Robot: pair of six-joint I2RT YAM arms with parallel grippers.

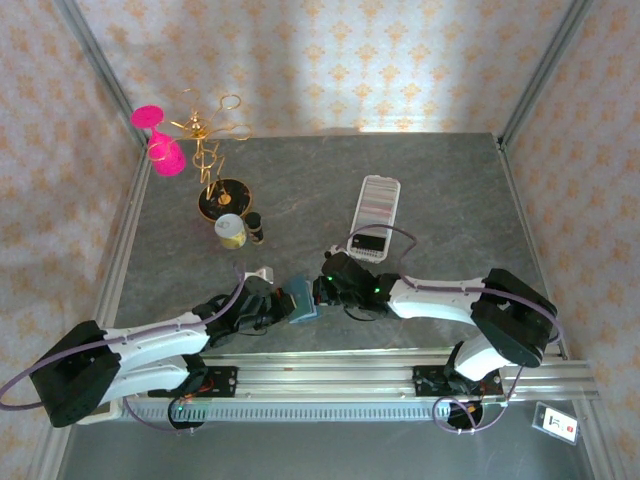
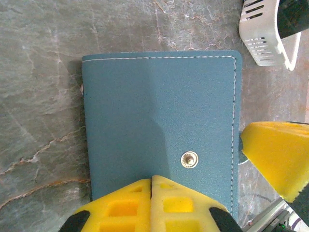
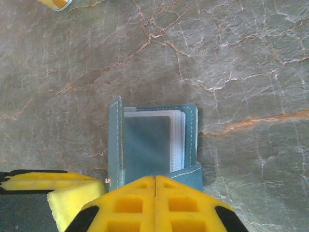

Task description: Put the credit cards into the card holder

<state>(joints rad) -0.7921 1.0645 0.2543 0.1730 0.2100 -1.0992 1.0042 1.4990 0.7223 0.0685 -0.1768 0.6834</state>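
The teal card holder [image 1: 301, 306] lies near the table's front edge, between my two grippers. In the left wrist view its stitched outer cover [image 2: 159, 121] with a metal snap faces me, and my left gripper [image 2: 151, 180] is shut with its tips against that cover. From the right wrist the card holder [image 3: 149, 145] is open, its left flap standing up and pale clear sleeves inside. My right gripper [image 3: 155, 179] is shut, its tips over the near edge. The credit cards [image 1: 378, 200] form a striped row in the long white tray [image 1: 362, 192] further back.
A gold stand [image 1: 212, 160] with a pink wine glass stands at the back left. A small jar [image 1: 231, 231] and a dark bottle [image 1: 256, 229] sit in front of it. The tray's end [image 2: 263, 34] lies close beyond the holder. A metal rail [image 1: 330, 372] runs along the front.
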